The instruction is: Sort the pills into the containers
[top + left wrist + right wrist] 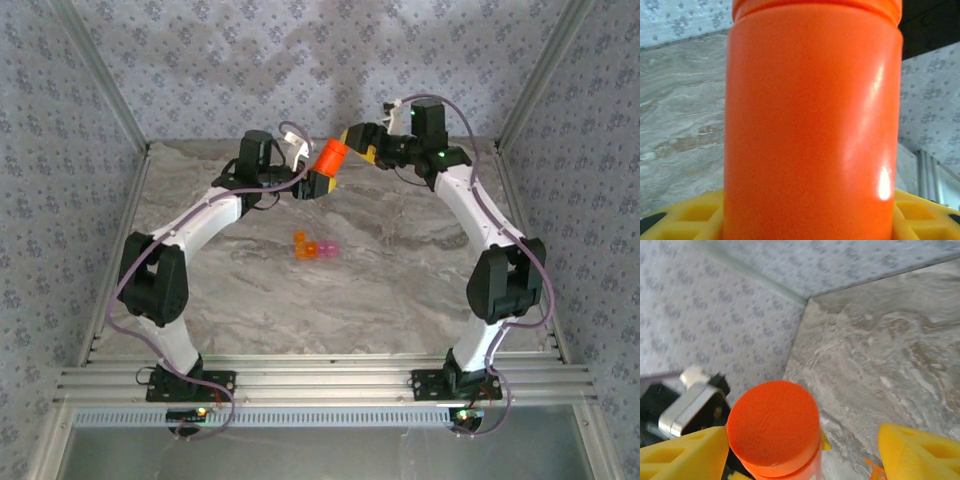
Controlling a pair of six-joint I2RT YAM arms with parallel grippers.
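1. Marble-patterned tabletop (400,290), grey and veined, is enclosed by walls (200,60) papered in a small floral print. An aluminium rail (320,380) crosses the near edge, where both arm bases are bolted.
2. Containers (312,247): about five small joined translucent cubes sit on the table near its middle, between the two arms. The orange compartments are on the left and the pink compartments (327,248) on the right. Neither gripper touches them. Their contents are too small to make out.
3. Left gripper (314,184): raised over the far part of the table, well apart from the containers, and clamped on the body of an orange bottle (328,165). In the left wrist view the bottle wall (810,130) stands between the two yellow fingers (685,220), which press on either side of it.
4. Bottle attitude: in the top view it tilts, with its round orange cap (333,152) pointing up and away towards the right arm.
5. Right gripper (357,141): positioned at the cap end of the bottle with its jaws spread. In the right wrist view the cap (774,426) lies between the yellow fingers (917,452), against or just beside the left-hand one and clear of the other. The jaws are not closed on it.
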